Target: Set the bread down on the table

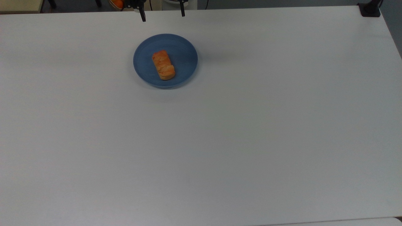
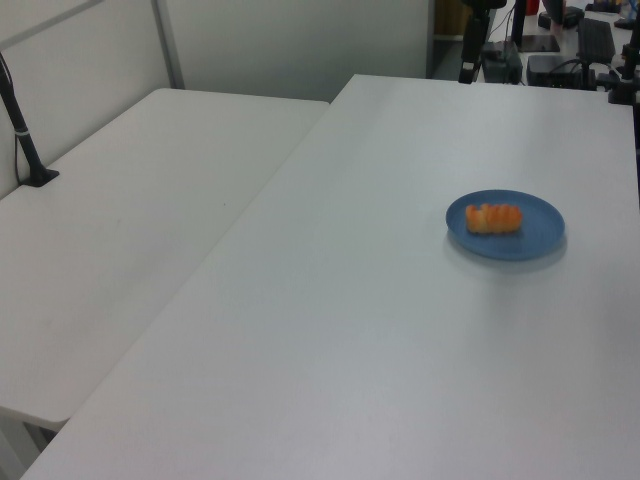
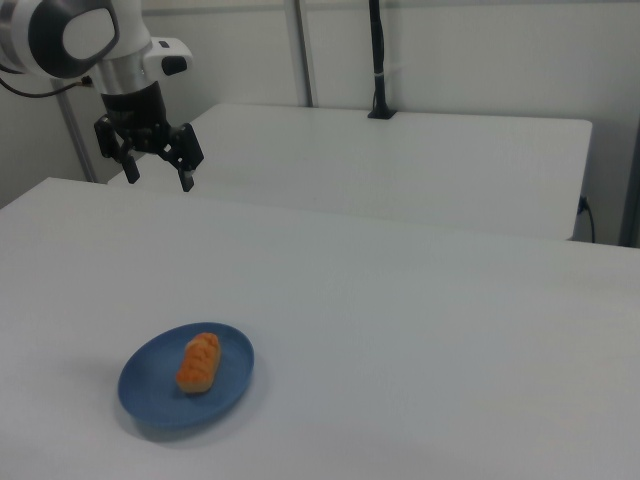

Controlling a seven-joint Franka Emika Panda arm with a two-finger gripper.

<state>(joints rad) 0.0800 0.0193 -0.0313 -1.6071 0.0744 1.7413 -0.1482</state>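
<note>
Taking the blue plate [image 1: 165, 60] as the landmark: in the top view, bare white table [image 1: 220, 141] fills everything on the near side of the plate, and there is open tabletop on both sides of it as well. That free surface is where the bread has to end up.

The bread [image 1: 163, 65] lies inside the plate, roughly at its centre and resting on its floor, not touching the table anywhere. It has not been lifted yet. Its long axis runs mostly near-to-far in the top view, tilted a little so that the far end leans toward the top view's left. In the right view the bread [image 3: 198, 362] again points away from the camera, and in the left view it [image 2: 494, 218] lies across the plate [image 2: 505, 224] from side to side.

Beyond the plate's far rim, at the far edge of the table, hangs the gripper [image 1: 162, 14]. It is high above the surface, empty, with its two fingers spread wide. In the right view the gripper [image 3: 158, 174] sits well behind and above the plate [image 3: 186, 376].

The fingers are spaced along the top view's left-right line, which crosses the bread's short width, so I judge that the gripper needs to come toward the plate and descend, with little turning of the wrist.
</note>
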